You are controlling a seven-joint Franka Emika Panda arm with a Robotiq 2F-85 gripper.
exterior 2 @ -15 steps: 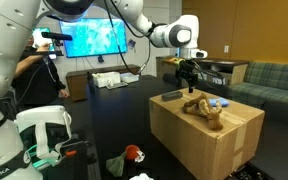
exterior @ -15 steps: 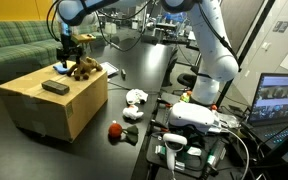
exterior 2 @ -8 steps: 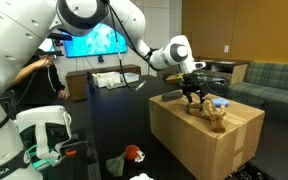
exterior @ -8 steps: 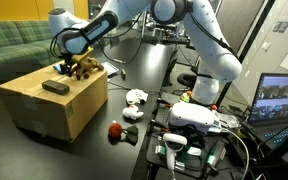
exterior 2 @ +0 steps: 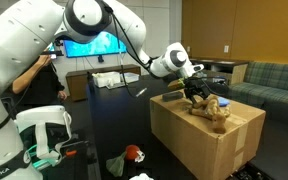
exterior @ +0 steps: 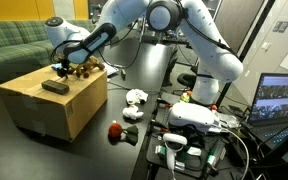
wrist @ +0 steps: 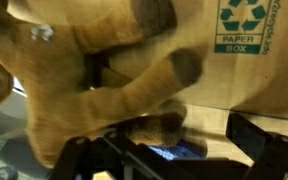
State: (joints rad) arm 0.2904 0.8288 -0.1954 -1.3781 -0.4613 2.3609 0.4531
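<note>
A brown plush animal (exterior: pixel 85 68) lies on top of a cardboard box (exterior: pixel 44 112), seen in both exterior views (exterior 2: pixel 213 108). My gripper (exterior: pixel 60 69) is down at the box top, right beside the plush (exterior 2: pixel 195 93). In the wrist view the plush (wrist: pixel 94 70) fills the left half of the frame. One of its legs hangs over a small blue thing (wrist: pixel 176 151) that lies between my two spread fingers (wrist: pixel 174 152). The fingers stand wide apart and hold nothing. A flat dark block (exterior: pixel 54 87) lies on the box nearer the front.
On the dark table top lie a red plush (exterior: pixel 115 130) and a white toy (exterior: pixel 136 97). A green sofa (exterior: pixel 14 45) stands behind the box. A laptop (exterior: pixel 284 100) and gear sit to one side. A person (exterior 2: pixel 34 75) stands near a monitor (exterior 2: pixel 89 42).
The arm has swung down and over. The gripper dropped from above the box to the box top beside the plush.
</note>
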